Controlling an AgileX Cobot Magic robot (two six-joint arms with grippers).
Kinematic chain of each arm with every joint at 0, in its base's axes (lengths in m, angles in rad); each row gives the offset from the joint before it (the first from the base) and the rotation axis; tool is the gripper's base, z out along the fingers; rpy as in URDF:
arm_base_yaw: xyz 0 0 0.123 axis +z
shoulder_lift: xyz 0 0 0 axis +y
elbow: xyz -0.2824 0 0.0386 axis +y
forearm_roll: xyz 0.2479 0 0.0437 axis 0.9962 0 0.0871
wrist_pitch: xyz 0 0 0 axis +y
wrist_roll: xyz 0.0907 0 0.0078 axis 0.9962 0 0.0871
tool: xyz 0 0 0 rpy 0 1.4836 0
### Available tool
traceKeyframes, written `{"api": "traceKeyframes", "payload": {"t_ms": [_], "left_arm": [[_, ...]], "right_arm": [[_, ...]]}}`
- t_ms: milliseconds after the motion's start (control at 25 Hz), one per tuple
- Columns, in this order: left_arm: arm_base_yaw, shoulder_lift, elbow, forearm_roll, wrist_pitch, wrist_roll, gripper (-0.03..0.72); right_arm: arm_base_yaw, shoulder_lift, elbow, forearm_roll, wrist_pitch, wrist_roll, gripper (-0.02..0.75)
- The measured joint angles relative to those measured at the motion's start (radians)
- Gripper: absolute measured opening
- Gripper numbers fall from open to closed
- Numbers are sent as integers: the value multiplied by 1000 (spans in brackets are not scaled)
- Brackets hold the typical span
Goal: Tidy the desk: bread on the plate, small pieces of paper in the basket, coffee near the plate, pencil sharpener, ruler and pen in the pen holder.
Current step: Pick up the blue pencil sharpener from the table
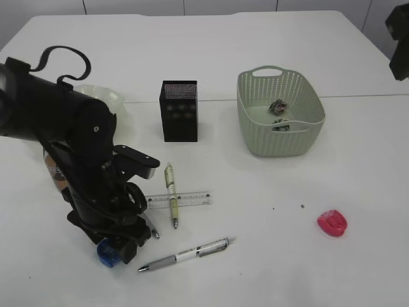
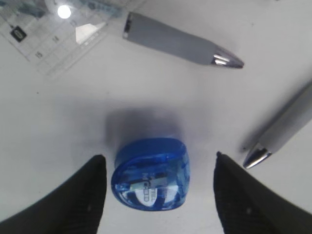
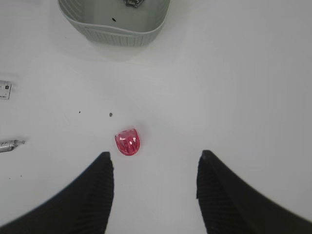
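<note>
A blue pencil sharpener (image 2: 151, 175) lies on the table between the fingertips of my left gripper (image 2: 159, 156). That gripper is open and low over the blue sharpener (image 1: 107, 253), with a gap on each side. My right gripper (image 3: 155, 153) hangs open and empty above the table. A red pencil sharpener (image 3: 127, 142) lies just ahead of its left finger. The clear ruler (image 1: 179, 199) lies under a cream pen (image 1: 171, 192). A white and silver pen (image 1: 188, 254) lies nearer the front. The black pen holder (image 1: 179, 110) stands upright. Crumpled paper pieces (image 1: 278, 107) sit in the green basket (image 1: 255, 128).
My left arm (image 1: 70, 128) hides most of the white plate (image 1: 105, 96) and a brown object (image 1: 56, 173) behind it. A third pen's tip (image 1: 153, 231) shows beside the left gripper. My right arm (image 1: 399, 38) shows at the top right edge. The red sharpener (image 1: 332, 222) lies front right.
</note>
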Motion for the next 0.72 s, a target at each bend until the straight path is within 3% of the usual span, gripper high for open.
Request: {"api": "traceKeyframes", "payload": {"t_ms": [720], "left_arm": [[21,10,-1,0,5,0,503]], "right_arm": [[0,0,0,-2,0,-7,405]]}}
